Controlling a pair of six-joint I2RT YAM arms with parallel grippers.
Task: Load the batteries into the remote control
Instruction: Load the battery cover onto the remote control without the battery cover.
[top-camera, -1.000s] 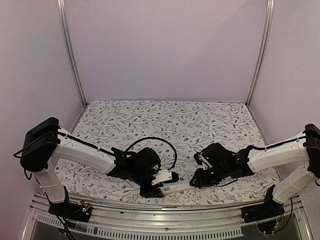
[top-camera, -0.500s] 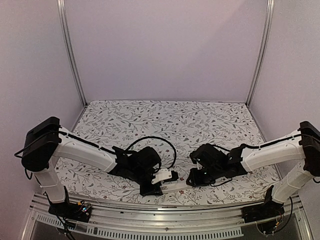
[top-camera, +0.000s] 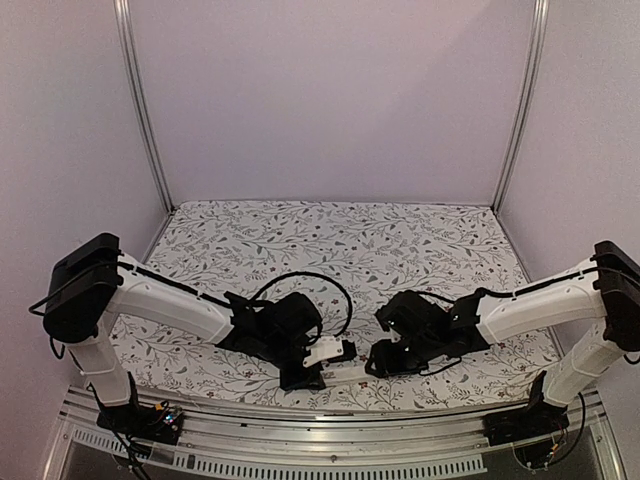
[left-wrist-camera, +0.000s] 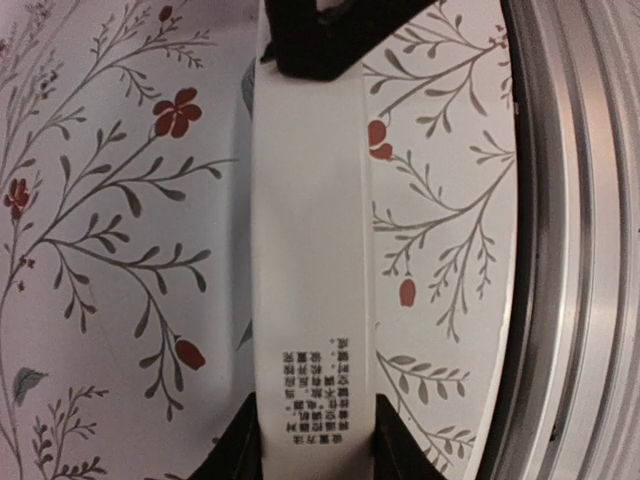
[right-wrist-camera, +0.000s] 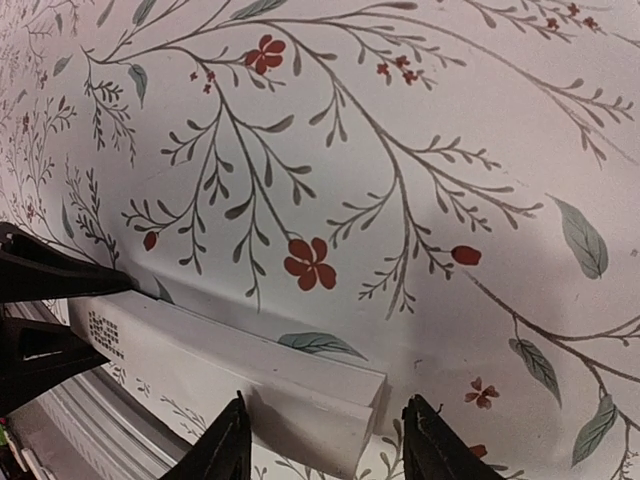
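While my left claw (left-wrist-camera: 315, 428) pinches one end of the remote control (top-camera: 345, 373), lower centre of the top view on the counter (top-camera: 330, 240), my spread right claw (right-wrist-camera: 325, 440) straddles the other end: a bracing step, I judge; next, close squarely.

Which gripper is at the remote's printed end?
Left gripper: its fingers clamp the remote control's printed end; the right gripper straddles the plain end.
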